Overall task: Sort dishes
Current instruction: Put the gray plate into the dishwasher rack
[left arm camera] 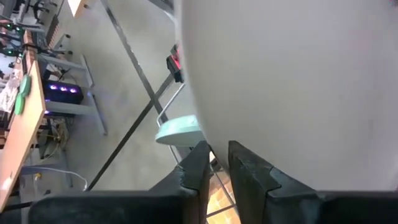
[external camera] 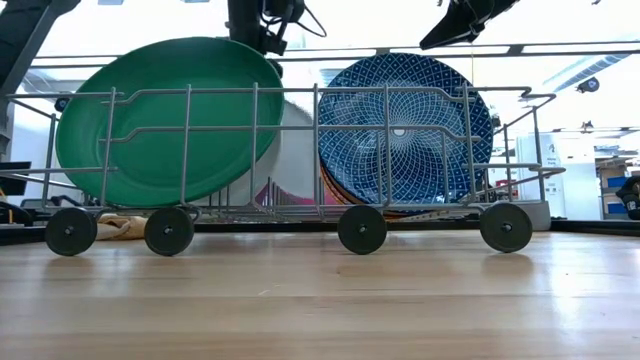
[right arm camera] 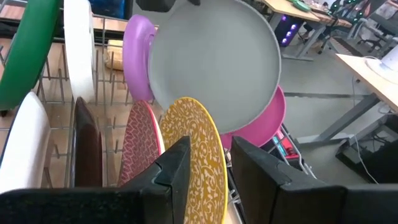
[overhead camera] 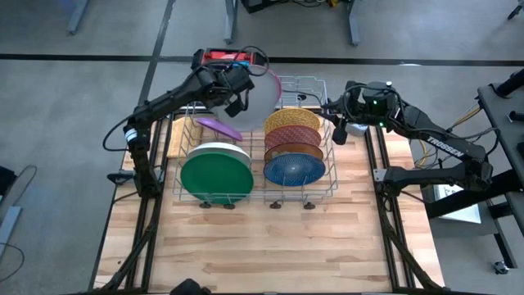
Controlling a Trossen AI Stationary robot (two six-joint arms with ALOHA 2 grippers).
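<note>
Left tool is clamped on the rim of a grey plate, held above the far end of the wire dish rack. Right tool hangs beside the rack's right edge, fingers apart, empty. Recommended: lower the plate on edge into a free slot, clear of the pink plate behind it. Rack holds green, white, purple, yellow, maroon, brown and blue patterned plates on the tabletop.
</note>
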